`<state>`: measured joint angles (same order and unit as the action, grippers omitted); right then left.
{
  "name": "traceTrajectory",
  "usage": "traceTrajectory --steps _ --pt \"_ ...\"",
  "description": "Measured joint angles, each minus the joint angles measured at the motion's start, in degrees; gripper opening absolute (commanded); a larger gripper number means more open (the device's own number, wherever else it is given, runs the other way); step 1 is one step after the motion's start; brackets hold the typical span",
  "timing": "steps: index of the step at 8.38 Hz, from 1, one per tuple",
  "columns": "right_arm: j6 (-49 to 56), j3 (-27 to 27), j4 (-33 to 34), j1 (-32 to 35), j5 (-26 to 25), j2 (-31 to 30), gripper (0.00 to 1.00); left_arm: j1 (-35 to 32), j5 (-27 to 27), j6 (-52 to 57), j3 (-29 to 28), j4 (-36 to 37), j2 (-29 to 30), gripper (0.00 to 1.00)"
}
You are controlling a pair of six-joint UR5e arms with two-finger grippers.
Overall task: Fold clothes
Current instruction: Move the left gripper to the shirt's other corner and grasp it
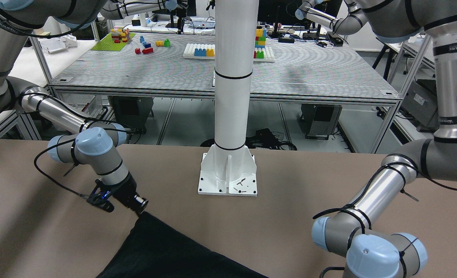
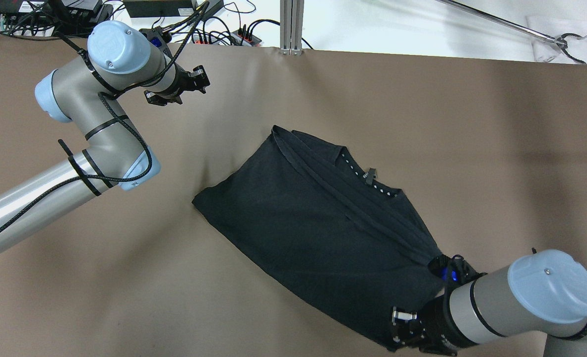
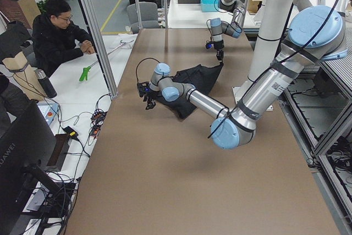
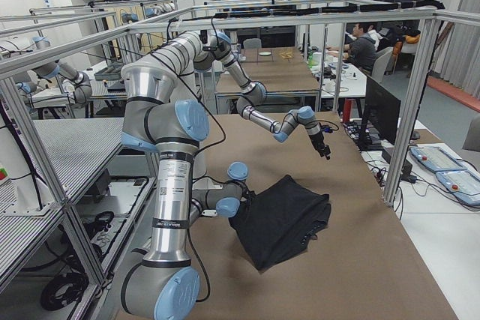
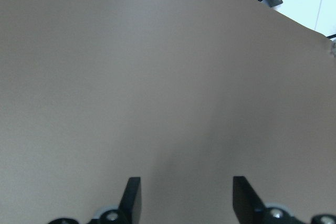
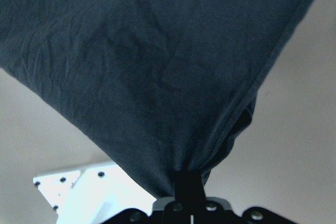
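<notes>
1. Where the right gripper (image 1: 139,211) meets the clothes (image 2: 313,223), its jaws are seen pressed together on one gathered corner of the black fabric. Creases are drawn in toward that pinch point.
2. The pinched corner is held up off the table (image 2: 447,124). From it the fabric is stretched away in a slanting sheet, which fills most of the right wrist view.
3. The rest of the clothes is laid on the brown table surface, about mid-table. It is placed in front of the white pillar (image 1: 233,77) and near, but apart from, the base plate (image 1: 228,175).
4. The garment is seen doubled over itself, with a long diagonal fold line across the top layer. A neckband (image 2: 367,181) marked with a row of small pale dots is noted along the edge farther from the robot.
5. The left gripper (image 5: 185,195) is recorded with its fingers (image 5: 133,199) spread wide and nothing held between them. Only bare table is seen beneath.
6. The left gripper is positioned over the far left part of the table, pointed downward and well apart from the clothes. The fingertips do not touch the surface.
7. An operator (image 3: 58,39) is seen seated beside the table in the exterior left view.
</notes>
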<state>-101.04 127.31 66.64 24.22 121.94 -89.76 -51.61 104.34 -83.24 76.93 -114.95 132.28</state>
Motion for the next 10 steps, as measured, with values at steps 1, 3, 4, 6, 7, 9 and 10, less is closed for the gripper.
traceTrajectory --steps 1,3,4,6,7,9,10 --pt "0.09 1.12 -0.16 -1.96 3.81 0.09 0.95 0.14 0.24 -0.04 0.64 0.17 -0.08 0.67" --pt "0.08 0.31 -0.49 -4.58 7.20 2.33 0.95 0.32 2.44 -0.23 4.90 4.20 -0.67 0.67" --pt "0.06 -0.40 -0.53 -4.78 7.34 3.19 0.95 0.67 3.19 -1.25 8.21 6.79 -1.89 0.67" --pt "0.22 -1.90 -0.58 -3.91 5.41 3.83 0.95 5.12 3.40 -5.27 18.10 8.81 -8.92 0.67" --pt "0.41 -2.18 -0.61 -3.48 3.25 4.08 0.95 8.74 2.48 -8.25 22.29 9.00 -12.51 0.67" --pt "0.55 -2.37 -0.57 -3.11 -1.08 4.79 0.95 15.05 -1.38 -12.37 24.91 8.76 -15.76 0.67" --pt "0.58 -2.37 -0.59 -3.08 -2.33 4.90 0.95 16.64 -2.57 -12.93 24.62 8.45 -16.05 0.67"
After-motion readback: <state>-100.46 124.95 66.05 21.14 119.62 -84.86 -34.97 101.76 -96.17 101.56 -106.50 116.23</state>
